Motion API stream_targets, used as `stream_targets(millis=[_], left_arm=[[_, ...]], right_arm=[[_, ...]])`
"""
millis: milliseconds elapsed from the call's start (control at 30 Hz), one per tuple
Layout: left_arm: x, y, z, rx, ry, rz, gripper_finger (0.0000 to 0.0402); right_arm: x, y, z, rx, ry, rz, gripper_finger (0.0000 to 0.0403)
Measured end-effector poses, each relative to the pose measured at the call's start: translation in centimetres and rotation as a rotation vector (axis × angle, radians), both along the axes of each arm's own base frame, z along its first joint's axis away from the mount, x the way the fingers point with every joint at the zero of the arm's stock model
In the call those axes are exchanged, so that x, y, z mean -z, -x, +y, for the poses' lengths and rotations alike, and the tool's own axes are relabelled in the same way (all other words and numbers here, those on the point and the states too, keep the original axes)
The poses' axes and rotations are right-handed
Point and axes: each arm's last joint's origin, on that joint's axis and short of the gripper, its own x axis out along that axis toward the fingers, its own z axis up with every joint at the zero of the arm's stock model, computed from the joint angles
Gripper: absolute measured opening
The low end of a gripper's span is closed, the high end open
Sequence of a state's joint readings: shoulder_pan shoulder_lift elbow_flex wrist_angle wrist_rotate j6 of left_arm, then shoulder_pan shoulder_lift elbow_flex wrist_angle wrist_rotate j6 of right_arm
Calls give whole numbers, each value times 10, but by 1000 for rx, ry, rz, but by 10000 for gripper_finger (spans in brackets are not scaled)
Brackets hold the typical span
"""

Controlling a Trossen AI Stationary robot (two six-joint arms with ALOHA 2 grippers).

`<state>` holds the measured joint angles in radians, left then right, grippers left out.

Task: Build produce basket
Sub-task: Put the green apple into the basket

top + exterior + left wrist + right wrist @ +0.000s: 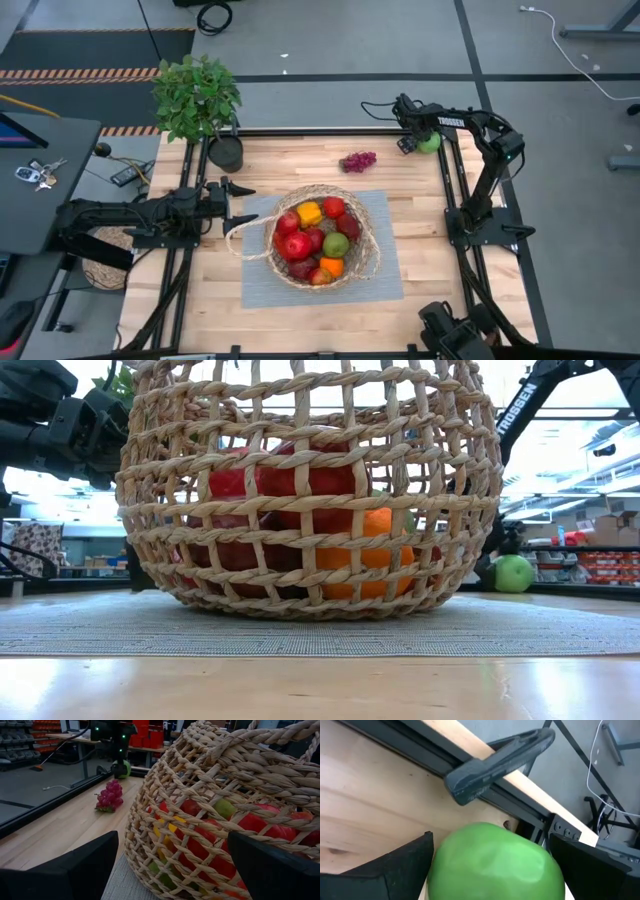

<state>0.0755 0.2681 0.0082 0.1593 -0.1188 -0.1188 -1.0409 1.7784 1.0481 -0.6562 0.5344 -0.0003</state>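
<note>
The basket point(352, 268) stands on its base on a grey mat point(388, 215) at mid-table and fills the low view point(310, 490). It holds red, yellow, orange and green produce point(312, 240). A purple grape bunch point(358, 160) lies on the bare wood beyond it, also seen in the left wrist view point(110, 796). My left gripper point(243, 203) is open, level, just left of the basket wall point(210, 795), touching nothing. My right gripper point(422, 142) is at the far right corner, open around a green apple point(492, 862). My right gripper has the green apple between its two open fingers, one finger point(415, 865) on each side of its round body point(450, 865). The fingers slant down from above. In the low view the apple point(513, 573) sits at about table height near the far edge; whether it rests there or is lifted, I cannot tell.
A potted plant point(197, 95) stands at the far left corner. The basket's looped handle point(238, 238) sticks out toward my left gripper. Black frame rails point(452, 190) run along the table's sides. Bare wood lies between the mat and the far edge.
</note>
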Motion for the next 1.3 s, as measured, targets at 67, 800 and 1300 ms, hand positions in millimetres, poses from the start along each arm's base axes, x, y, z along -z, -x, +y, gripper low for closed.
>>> stream_targets(millis=[67, 800, 1300], left_arm=[[0, 0, 0, 0, 0, 0, 382], [0, 0, 0, 1, 0, 0, 382], [0, 0, 0, 0, 0, 0, 382]], right_arm=[[0, 0, 1, 3, -4, 2, 400], [0, -1, 2, -8, -12, 0, 351], [-11, -20, 4, -85, 22, 34, 349]])
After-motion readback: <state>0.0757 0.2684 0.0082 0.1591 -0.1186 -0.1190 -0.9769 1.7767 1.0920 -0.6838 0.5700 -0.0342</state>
